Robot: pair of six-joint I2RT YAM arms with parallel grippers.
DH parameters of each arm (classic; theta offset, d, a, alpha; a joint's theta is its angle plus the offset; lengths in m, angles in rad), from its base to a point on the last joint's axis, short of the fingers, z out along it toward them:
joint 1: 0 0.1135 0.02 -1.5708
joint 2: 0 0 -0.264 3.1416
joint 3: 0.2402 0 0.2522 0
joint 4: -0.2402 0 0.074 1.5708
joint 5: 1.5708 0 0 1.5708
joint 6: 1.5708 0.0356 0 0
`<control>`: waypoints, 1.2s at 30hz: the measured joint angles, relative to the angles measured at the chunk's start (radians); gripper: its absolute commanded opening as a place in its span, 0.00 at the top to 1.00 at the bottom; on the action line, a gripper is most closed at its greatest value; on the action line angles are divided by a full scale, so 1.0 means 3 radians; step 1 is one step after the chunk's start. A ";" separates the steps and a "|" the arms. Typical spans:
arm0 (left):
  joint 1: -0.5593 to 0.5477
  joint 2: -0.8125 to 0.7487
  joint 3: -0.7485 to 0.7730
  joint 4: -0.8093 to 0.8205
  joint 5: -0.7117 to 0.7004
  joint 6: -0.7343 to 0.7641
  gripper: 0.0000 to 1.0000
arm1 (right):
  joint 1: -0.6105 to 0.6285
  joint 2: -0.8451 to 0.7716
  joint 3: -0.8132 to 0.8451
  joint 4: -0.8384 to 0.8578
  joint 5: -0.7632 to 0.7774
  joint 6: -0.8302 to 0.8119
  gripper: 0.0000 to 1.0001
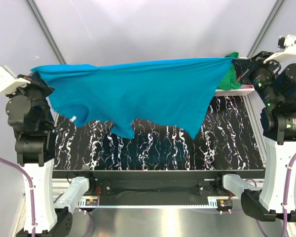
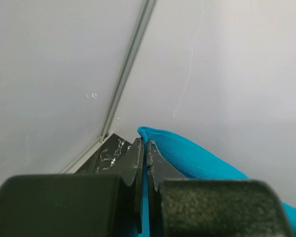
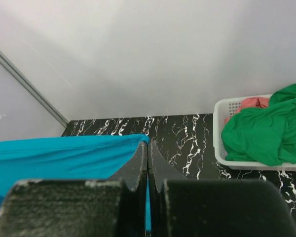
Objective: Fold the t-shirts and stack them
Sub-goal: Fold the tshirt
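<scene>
A teal-blue t-shirt (image 1: 138, 91) hangs stretched in the air between both arms, above the black marble table (image 1: 158, 143). My left gripper (image 1: 38, 75) is shut on its left corner, and cloth (image 2: 187, 155) shows pinched between the jaws of that gripper (image 2: 146, 143). My right gripper (image 1: 235, 63) is shut on the right corner, where the teal cloth (image 3: 64, 155) runs left from the jaws (image 3: 147, 144). The shirt's lower edge droops in uneven points toward the table. A green t-shirt (image 3: 266, 136) and a coral-pink one (image 3: 254, 102) lie in the basket.
A white lattice basket (image 3: 227, 143) stands at the table's back right, mostly hidden behind the right arm in the top view. White enclosure walls close in the back and sides. The arm bases sit at the near edge.
</scene>
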 measured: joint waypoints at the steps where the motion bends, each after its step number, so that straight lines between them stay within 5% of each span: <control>1: 0.0000 0.0003 0.0056 -0.0033 -0.0034 0.0025 1.00 | 0.0000 -0.0003 0.0004 -0.0017 0.0001 0.0015 1.00; 9: 0.0000 0.0549 0.0261 0.0118 -0.0137 0.0128 1.00 | 0.0004 0.0375 -0.0006 0.0191 0.0006 0.0153 1.00; 23: 0.0060 0.3427 0.0661 0.0538 0.0342 0.0118 1.00 | 0.0008 0.2710 -0.0187 0.1253 -0.0123 0.0230 1.00; 28: 0.0098 0.4186 0.1339 0.0590 0.0650 0.0131 1.00 | 0.0006 0.3465 0.0207 0.1459 -0.0264 0.0233 1.00; 36: 0.0112 0.4473 0.1681 0.0779 0.1007 0.0042 1.00 | -0.0009 0.4058 0.1030 0.1587 -0.0348 0.0214 1.00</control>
